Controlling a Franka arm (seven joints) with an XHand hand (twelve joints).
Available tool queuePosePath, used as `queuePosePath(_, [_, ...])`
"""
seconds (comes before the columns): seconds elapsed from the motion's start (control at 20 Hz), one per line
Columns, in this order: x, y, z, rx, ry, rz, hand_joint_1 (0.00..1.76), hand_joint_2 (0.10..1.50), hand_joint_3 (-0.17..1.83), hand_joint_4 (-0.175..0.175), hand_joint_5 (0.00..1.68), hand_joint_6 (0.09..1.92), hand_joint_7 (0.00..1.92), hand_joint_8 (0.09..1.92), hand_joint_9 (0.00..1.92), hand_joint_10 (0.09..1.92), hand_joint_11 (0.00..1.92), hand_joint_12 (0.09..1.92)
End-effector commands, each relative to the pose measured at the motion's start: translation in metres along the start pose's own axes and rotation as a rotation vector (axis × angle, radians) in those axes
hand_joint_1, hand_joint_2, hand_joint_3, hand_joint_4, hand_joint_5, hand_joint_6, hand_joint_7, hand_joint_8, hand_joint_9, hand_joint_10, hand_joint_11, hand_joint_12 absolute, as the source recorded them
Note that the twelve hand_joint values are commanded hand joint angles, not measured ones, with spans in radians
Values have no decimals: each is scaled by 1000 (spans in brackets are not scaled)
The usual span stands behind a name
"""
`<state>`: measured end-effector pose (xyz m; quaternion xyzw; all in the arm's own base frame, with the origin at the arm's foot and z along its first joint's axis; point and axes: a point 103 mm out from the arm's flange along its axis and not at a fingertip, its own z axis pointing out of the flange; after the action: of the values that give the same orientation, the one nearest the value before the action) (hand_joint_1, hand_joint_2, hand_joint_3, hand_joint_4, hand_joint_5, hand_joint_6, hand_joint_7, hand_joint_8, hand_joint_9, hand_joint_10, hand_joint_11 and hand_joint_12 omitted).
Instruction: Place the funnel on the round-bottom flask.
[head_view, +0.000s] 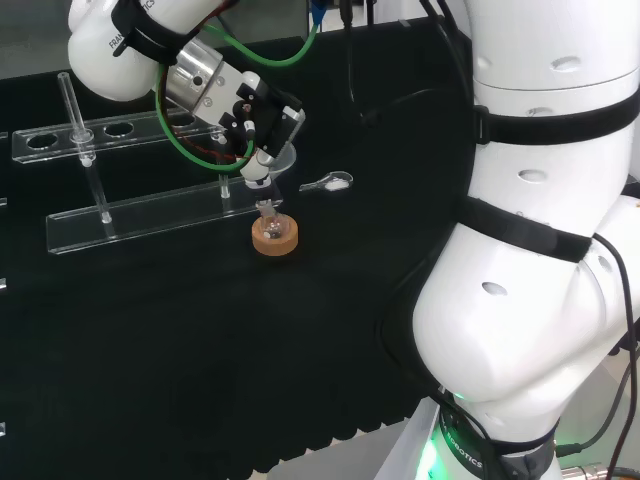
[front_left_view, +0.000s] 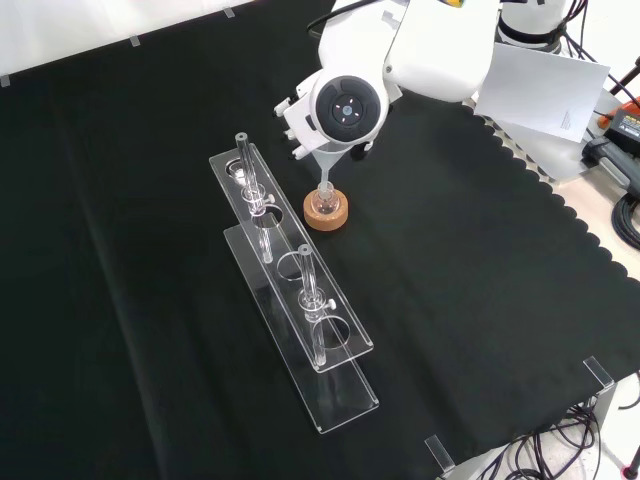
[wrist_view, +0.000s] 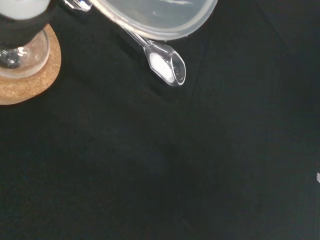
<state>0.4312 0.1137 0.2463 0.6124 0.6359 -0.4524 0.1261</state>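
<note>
Clear rack (front_left_view: 290, 300) close left of cork stand (front_left_view: 326, 211) in front view; open cloth (front_left_view: 470, 260) right.

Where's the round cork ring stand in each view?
Head view: round cork ring stand at centre-left, just below the hand.
Front view: centre top, right of the clear acrylic rack.
Wrist view: at the picture's edge.
Shared landmark: the clear funnel directly above the stand.
</note>
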Motion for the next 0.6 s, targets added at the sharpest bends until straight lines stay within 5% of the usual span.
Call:
queuePosePath(0.05, [-4,-2,1,5,-8,10,991,1136,2,175,921,1096,1103,647,1444,182,823,1115])
queuePosePath(0.6, [3,2,12,26,-24,1,991,1136,2,175,922,1095,1103,647,1444,180,822,1115])
